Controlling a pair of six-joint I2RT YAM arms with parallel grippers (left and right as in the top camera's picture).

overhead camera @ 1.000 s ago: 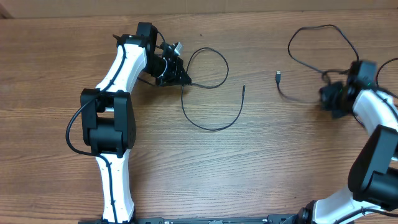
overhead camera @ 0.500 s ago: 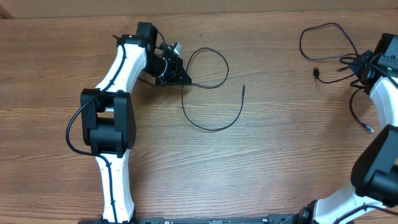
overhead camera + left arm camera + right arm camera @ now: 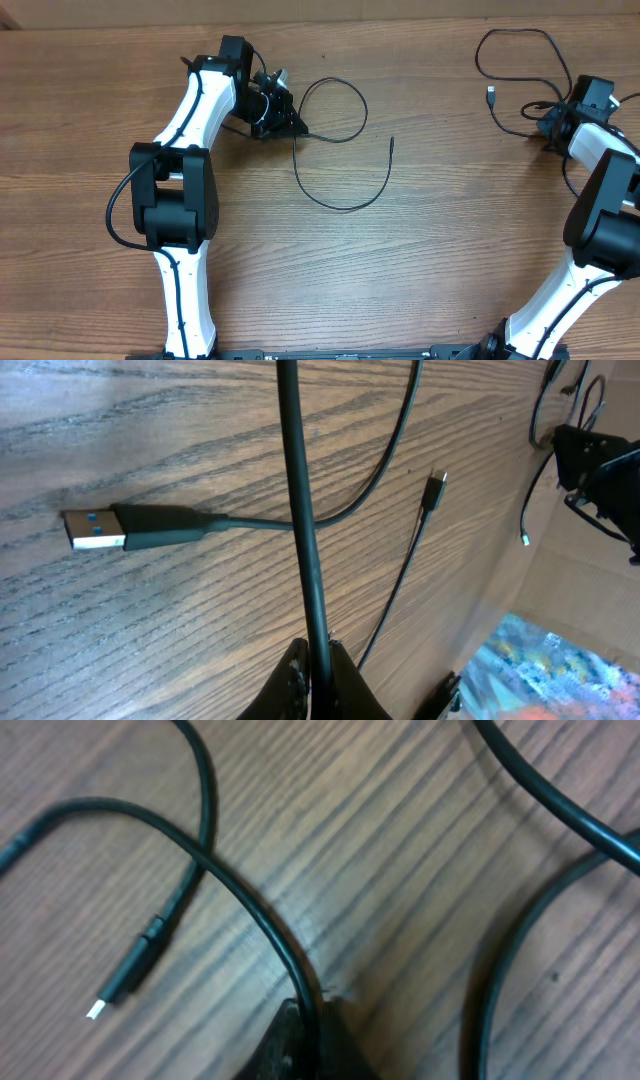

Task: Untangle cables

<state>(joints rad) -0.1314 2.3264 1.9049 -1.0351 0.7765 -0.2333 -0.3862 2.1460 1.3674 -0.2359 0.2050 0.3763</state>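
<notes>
My left gripper (image 3: 298, 129) is shut on a thin black cable (image 3: 300, 510). From the jaws that cable curls into a loop (image 3: 362, 110) and sweeps in a wide arc (image 3: 345, 207) to a free end (image 3: 392, 142). In the left wrist view my left gripper (image 3: 318, 652) pinches it, and it crosses the cord of a silver USB plug (image 3: 95, 530). A small plug (image 3: 436, 482) lies beyond. At the far right my right gripper (image 3: 548, 127) is shut on another cable (image 3: 240, 895), whose plug (image 3: 491, 92) lies left of it. The right gripper (image 3: 312, 1012) squeezes this cord beside a silver-tipped plug (image 3: 125, 975).
The wooden table (image 3: 450, 260) carries everything. Another black cord (image 3: 490, 980) curves past the right jaws, and a thicker one (image 3: 560, 805) crosses the upper right corner. The right arm (image 3: 600, 460) shows in the left wrist view near the table's edge.
The right gripper has swung right and toward the back, dragging its cable and plug from the table's middle right to the far right. The left arm has not moved.
</notes>
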